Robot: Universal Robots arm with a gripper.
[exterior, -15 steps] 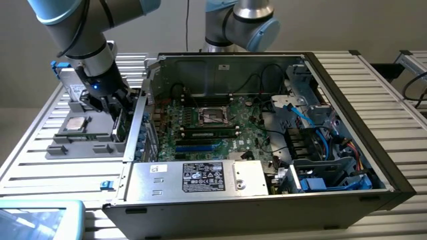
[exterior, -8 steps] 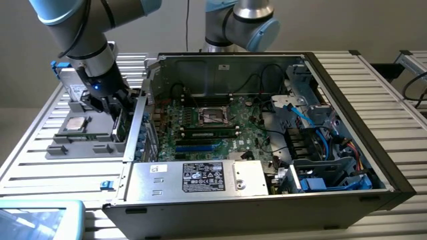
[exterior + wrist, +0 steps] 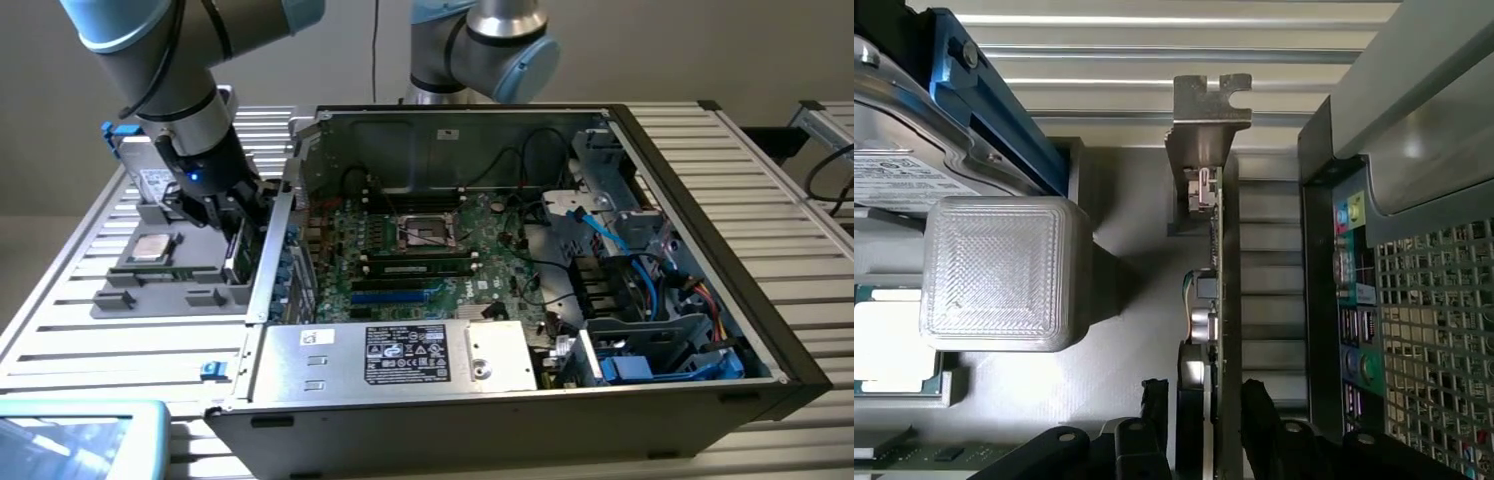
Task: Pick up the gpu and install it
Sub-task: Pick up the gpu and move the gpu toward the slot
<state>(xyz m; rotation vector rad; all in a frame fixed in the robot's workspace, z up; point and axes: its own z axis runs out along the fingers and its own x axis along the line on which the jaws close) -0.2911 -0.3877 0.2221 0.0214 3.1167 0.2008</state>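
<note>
At the exterior view's left, a slatted aluminium table (image 3: 54, 330) carries a grey holder (image 3: 147, 300). In it lie a silver hard drive (image 3: 150, 180) with a white label and a square processor chip (image 3: 151, 247). The wrist view shows the drive's label (image 3: 894, 175) closer, but its print is too fine to read.

The gripper (image 3: 230, 225) hangs over the holder's edge nearest the computer. There the gpu (image 3: 240, 255) stands on its long edge in a slot, just beside the case's rear wall. From the wrist, the gpu (image 3: 1216, 250) appears edge-on, its metal bracket at the far end. The gripper (image 3: 1206, 400) straddles it with its jaws apart, one black finger (image 3: 1154, 400) on each side. Whether the pads touch the board cannot be told.

Further right, the computer case (image 3: 727, 230) lies open on its side, showing the green motherboard (image 3: 400, 260) and blue cables (image 3: 627, 240). Along its near edge sits the silver power supply (image 3: 334, 360), whose black label (image 3: 407, 355) bears small marks and text that cannot be read.

A plain beige wall (image 3: 667, 50) stands behind the table.
</note>
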